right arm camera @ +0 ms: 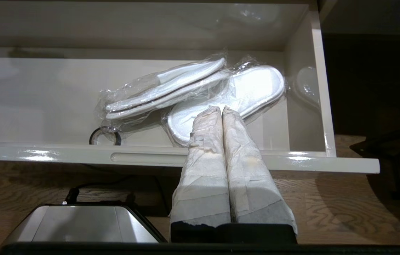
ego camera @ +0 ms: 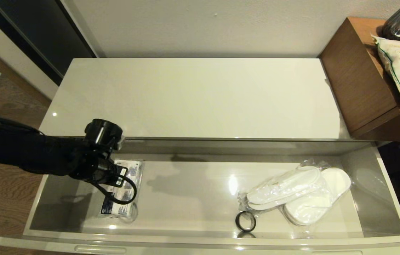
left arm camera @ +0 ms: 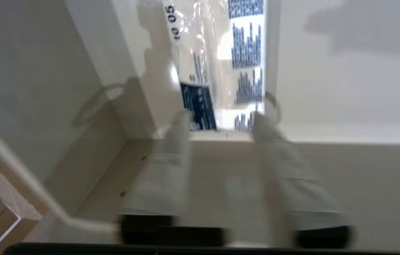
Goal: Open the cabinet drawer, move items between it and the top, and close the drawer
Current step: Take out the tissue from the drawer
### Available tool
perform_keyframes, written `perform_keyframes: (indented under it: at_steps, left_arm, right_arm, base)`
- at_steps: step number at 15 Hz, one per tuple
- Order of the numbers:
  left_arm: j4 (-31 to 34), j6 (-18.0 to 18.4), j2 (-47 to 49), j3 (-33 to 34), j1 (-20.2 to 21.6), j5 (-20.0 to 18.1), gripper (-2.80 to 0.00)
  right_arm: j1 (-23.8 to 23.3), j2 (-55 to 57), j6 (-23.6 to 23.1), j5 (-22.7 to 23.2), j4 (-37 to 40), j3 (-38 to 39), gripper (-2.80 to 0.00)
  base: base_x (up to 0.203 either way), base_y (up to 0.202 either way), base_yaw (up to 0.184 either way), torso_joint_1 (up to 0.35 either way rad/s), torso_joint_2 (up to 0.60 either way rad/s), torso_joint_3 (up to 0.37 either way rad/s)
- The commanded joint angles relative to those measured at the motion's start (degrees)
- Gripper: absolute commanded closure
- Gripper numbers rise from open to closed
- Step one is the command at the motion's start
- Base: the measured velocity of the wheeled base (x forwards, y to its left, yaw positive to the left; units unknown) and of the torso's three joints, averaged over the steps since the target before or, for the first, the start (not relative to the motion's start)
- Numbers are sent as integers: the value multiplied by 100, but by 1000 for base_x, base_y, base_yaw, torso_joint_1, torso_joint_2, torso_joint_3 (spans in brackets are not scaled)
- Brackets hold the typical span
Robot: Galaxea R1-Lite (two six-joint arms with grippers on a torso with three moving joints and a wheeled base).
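Three items lie in our open cabinet drawer (ego camera: 391,198).
Our left claw (left arm camera: 221,118), parted and empty, hovers over the tissue pack (ego camera: 129,187); our right claw (right arm camera: 221,111), shut, faces the bagged slippers (right arm camera: 193,88).

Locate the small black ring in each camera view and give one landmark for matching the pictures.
Head view: the black ring lies on the drawer floor near the front wall, just left of the bagged slippers.
Left wrist view: not in it; only the tissue pack shows beyond the left claw.
Right wrist view: the ring sits behind the drawer front, beside the slippers.
Shared landmark: the cabinet drawer.
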Motion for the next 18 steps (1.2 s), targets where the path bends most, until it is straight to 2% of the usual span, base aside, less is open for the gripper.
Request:
perform_keyframes:
  at_steps: [1, 7, 14, 18]
  left_arm:
    - [-182, 14, 680, -232, 112, 25, -280]
    - [-334, 58, 935, -176, 384, -106, -280]
    - [-350, 32, 1336, -194, 407, -527, -280]
    - [-396, -71, 1575, -356, 407, -590, -280]
  right_arm:
    - [0, 9, -2, 2, -2, 0, 0]
    - [0, 9, -2, 2, -2, 0, 0]
    - [0, 9, -2, 2, -2, 0, 0]
    - [0, 9, -2, 2, -2, 0, 0]
  base:
    - [0, 0, 0, 0, 0, 0]
    - [0, 0, 0, 0, 0, 0]
    - [0, 0, 0, 0, 0, 0]
    - [0, 0, 0, 0, 0, 0]
